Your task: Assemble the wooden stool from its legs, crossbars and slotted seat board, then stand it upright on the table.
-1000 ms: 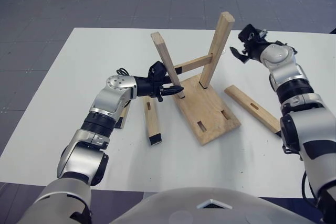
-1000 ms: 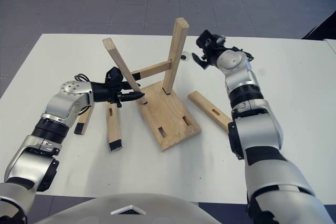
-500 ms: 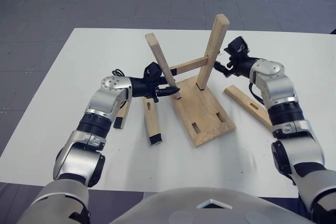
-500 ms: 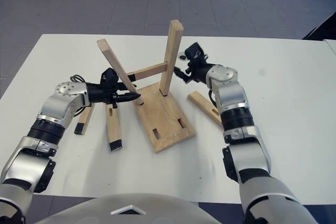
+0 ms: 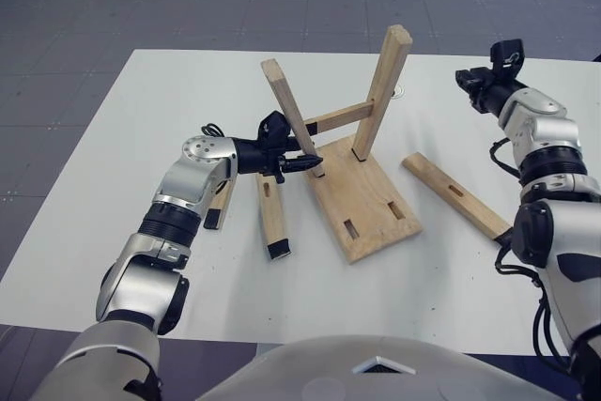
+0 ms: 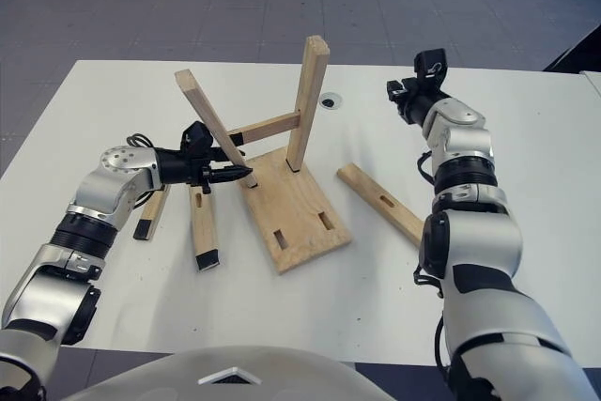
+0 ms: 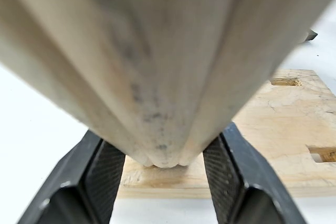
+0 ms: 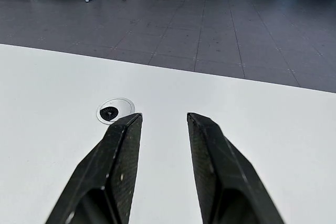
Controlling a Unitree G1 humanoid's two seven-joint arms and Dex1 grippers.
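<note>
The slotted seat board (image 5: 371, 202) lies flat on the white table. Two legs stand in it: a leaning one (image 5: 286, 105) and a taller one (image 5: 383, 86), joined by a crossbar (image 5: 336, 118). My left gripper (image 5: 308, 162) is shut on the leaning leg (image 7: 157, 66) just above the seat board (image 7: 273, 124), one finger (image 7: 102, 174) on each side. My right gripper (image 5: 472, 79) hovers open over the table's far right, well away from the tall leg, with nothing between its fingers (image 8: 123, 156).
A loose leg with a black foot (image 5: 270, 215) lies left of the board, and another piece (image 5: 218, 204) lies under my left forearm. A third slotted leg (image 5: 455, 194) lies right of the board. A round cable grommet (image 8: 115, 111) sits in the tabletop.
My right gripper, close to the tall leg half a second ago, has drawn back to the far right. My left gripper keeps its hold on the leaning leg.
</note>
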